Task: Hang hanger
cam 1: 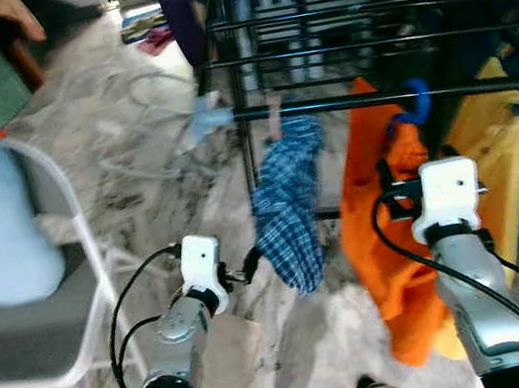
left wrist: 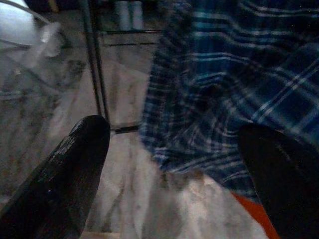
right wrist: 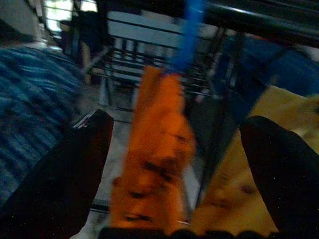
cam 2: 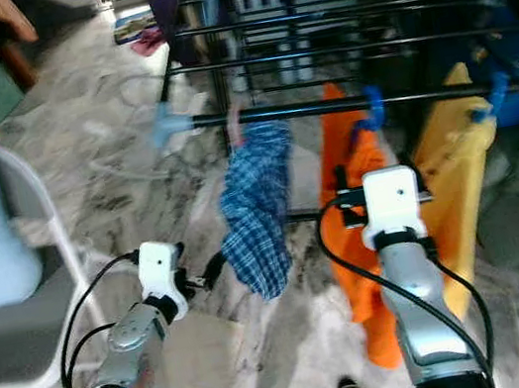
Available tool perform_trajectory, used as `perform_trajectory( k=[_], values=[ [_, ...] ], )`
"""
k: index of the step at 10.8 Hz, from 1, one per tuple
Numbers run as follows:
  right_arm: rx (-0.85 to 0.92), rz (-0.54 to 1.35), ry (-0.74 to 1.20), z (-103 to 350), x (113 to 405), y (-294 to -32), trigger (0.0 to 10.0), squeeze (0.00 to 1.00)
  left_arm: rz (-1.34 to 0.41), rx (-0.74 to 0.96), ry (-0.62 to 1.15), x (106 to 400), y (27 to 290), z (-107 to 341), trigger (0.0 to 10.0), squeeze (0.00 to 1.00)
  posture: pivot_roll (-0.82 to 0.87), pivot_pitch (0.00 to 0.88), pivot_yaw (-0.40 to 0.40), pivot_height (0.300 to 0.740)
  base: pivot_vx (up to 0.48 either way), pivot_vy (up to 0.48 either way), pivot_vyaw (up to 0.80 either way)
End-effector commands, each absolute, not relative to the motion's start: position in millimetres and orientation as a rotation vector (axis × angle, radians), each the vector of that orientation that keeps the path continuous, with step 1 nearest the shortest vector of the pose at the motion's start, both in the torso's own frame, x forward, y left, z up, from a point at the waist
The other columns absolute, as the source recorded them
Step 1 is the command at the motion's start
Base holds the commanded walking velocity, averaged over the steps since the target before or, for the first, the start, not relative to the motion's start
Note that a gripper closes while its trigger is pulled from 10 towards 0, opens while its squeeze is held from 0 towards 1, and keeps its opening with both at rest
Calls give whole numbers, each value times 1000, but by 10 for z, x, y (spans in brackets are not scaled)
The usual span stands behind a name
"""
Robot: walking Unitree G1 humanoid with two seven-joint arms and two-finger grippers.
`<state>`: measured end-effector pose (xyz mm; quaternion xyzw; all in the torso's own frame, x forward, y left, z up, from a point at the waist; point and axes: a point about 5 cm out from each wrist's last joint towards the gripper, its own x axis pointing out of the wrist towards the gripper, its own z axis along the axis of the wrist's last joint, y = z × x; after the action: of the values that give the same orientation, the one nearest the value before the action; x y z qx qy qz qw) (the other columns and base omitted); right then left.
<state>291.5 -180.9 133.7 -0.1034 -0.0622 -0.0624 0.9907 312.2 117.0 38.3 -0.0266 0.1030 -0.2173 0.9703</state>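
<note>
Two hands gape empty: right hand (right wrist: pixel 174 144) faces the orange garment's blue hanger (cam 1: pixel 416 102), left hand (left wrist: pixel 174 149) the plaid shirt (cam 1: pixel 288 204).

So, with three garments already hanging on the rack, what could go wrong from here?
1. The open left end effector is right beside the blue plaid garment; moving forward could snag the cloth and pull it off the black rail.
2. The open right end effector faces the orange garment and its blue hanger hook, with the yellow garment close beside; a push could knock either hanger loose.
</note>
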Motion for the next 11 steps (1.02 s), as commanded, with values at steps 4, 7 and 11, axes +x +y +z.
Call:
perform_trajectory(
  k=[4, 7, 11],
  values=[
    [-194, -142, -39, 1276, 2946, -1899, 10000, 0, -460, -58, 236, 3073, 1182, 328, 10000, 0, -189, 154, 73, 740, 0, 0, -134],
    [-155, -30, 61, 1170, 3047, -1816, 10000, 0, -464, -52, 246, 3056, 1184, 307, 10000, 0, -183, 152, 70, 740, 0, 0, 0],
    [-144, 4, 212, 982, 3042, -1752, 10000, 0, -460, -43, 252, 3041, 1199, 289, 10000, 0, -175, 147, 65, 740, 0, 0, 0]
  ],
)
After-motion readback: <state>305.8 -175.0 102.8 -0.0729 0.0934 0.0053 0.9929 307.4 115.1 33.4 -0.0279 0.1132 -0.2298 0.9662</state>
